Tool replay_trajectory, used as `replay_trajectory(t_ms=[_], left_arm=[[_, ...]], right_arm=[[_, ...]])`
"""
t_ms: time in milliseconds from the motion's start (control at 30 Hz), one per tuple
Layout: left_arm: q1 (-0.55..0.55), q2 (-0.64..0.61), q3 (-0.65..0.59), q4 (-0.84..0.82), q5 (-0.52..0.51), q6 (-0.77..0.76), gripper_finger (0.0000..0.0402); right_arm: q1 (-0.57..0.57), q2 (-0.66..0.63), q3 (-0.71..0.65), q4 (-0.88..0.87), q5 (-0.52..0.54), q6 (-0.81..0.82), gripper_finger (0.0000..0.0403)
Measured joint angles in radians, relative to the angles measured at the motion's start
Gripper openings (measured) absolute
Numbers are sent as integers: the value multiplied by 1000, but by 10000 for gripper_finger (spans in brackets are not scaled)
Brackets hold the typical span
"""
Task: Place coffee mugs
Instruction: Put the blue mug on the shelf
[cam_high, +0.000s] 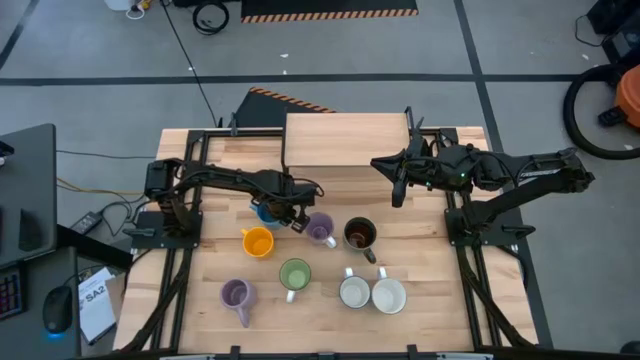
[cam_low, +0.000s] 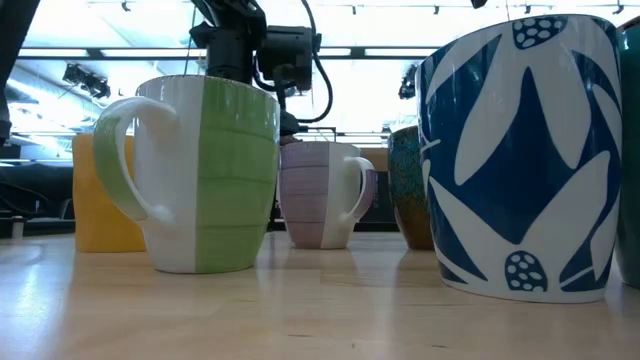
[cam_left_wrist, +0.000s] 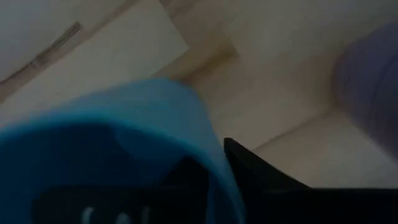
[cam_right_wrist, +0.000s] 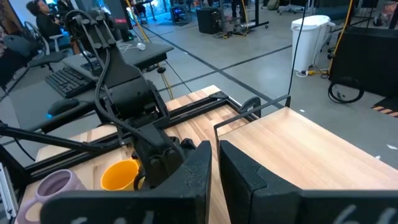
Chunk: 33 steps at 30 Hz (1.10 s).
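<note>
Left gripper (cam_high: 290, 213) is down over the blue mug (cam_high: 265, 209), which sits on the table (cam_high: 430, 320) just behind the orange mug (cam_high: 257, 242). In its wrist view the blue rim (cam_left_wrist: 155, 118) fills the frame with one dark finger (cam_left_wrist: 261, 174) outside the wall and more dark metal inside the cup, so the fingers look pinched on that rim.

Just beside the gripper stands a lilac mug (cam_high: 320, 229), then the dark brown mug (cam_high: 360, 234). Nearer the front: the green mug (cam_high: 294, 274), a second lilac mug (cam_high: 236, 295), and two white mugs (cam_high: 354, 292) (cam_high: 388, 296) touching side by side.

Right gripper (cam_high: 398, 190) hangs above the table beside the raised wooden board (cam_high: 345, 140), fingers (cam_right_wrist: 249, 180) together, holding nothing.
</note>
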Motion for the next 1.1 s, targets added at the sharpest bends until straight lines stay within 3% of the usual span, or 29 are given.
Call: replay_trajectory(t_ms=[167, 433, 667, 867, 1100], left_arm=[[25, -21, 1, -34, 26, 101, 27], [88, -101, 57, -355, 24, 373, 27], [167, -160, 166, -519, -30, 670, 27], [215, -187, 326, -624, -151, 926, 27], [258, -195, 476, -515, -330, 1269, 27]], right_arm=[[0, 0, 0, 0, -3, 0, 38], [0, 0, 0, 0, -6, 0, 38], [0, 0, 0, 0, -7, 2, 38], [0, 0, 0, 0, -6, 4, 38], [-4, 0, 0, 10, -2, 3, 38]])
